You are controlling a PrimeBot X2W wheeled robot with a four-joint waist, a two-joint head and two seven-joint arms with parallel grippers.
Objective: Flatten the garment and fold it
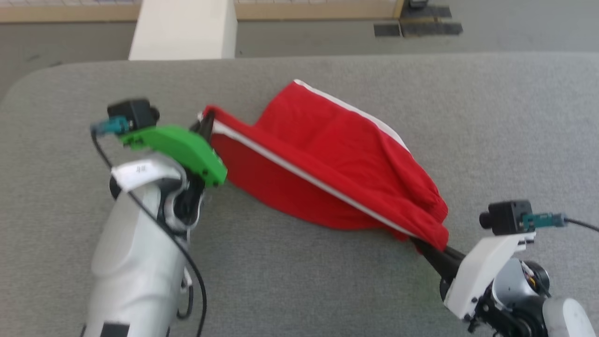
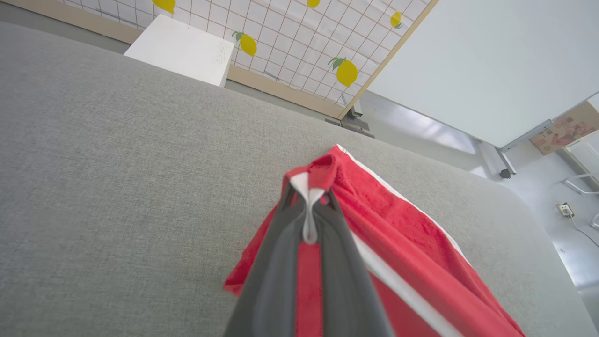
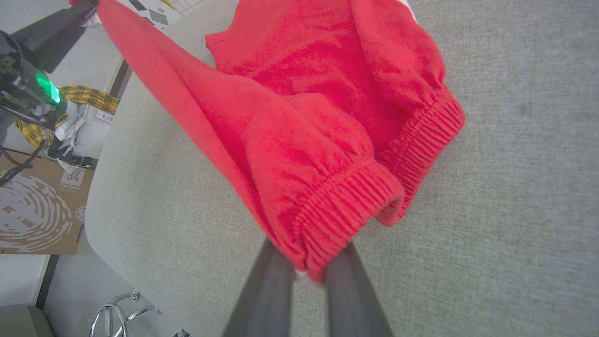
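Nearest the robot, toward the near right corner of the grey padded table, the right gripper is clamped on the garment. Its wrist view shows the two dark fingers closed over the edge of a ribbed elastic cuff. From that pinch a white-striped edge runs taut and diagonally across the middle of the table, up and away to the left. This is the garment's long axis just now, near right to far left. Some red cloth hangs slack on the near side of this line, and the bulk lies heaped on the table on its far side, bunched rather than flat. At the far-left end of the line the left gripper is shut on a corner of white trim, which is pressed between its fingertips in its own wrist view. So there is one garment and two grippers, each holding one end, the right arm the nearer of the two. Flattening probably turns on drawing the ends apart along that diagonal and lowering them together. Beyond the table's far edge stands one white block on the floor.
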